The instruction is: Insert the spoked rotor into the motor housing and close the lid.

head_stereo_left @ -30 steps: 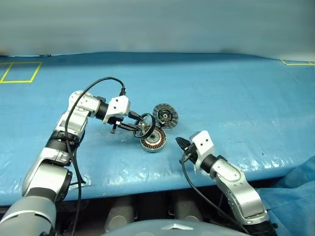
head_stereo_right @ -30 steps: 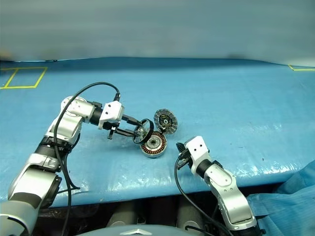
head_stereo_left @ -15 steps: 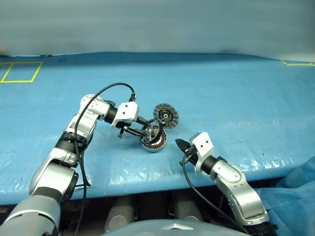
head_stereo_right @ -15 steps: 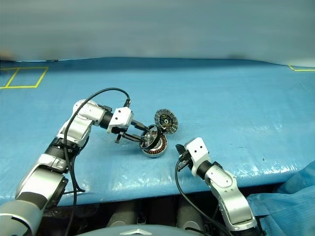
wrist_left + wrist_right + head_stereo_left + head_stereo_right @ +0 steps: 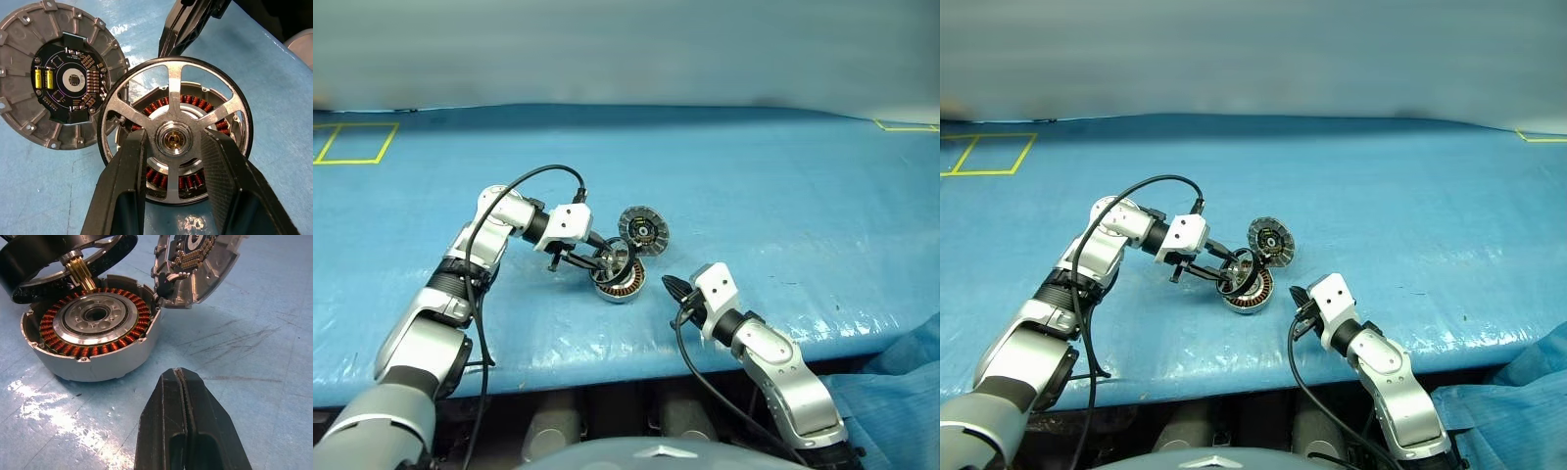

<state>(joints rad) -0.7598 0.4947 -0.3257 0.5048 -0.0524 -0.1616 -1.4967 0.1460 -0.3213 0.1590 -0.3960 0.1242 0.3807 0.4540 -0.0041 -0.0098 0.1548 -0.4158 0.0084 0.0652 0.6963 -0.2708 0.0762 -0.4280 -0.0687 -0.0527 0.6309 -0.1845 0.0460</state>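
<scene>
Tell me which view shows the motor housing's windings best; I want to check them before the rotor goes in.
The right wrist view: the motor housing lies open to it, its whole copper ring bare. In the left wrist view the spoked rotor covers most of it. The eye views show it far off.

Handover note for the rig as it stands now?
Left tool: shut on the spoked rotor, held tilted just over the motor housing, not seated.
Right tool: shut, empty, apart from the housing on the near side.
Lid: off, propped on edge against the housing's far side, circuit board face showing.
Done: rotor picked up and brought over the housing.
Left: seat the rotor, fit the lid.
</scene>
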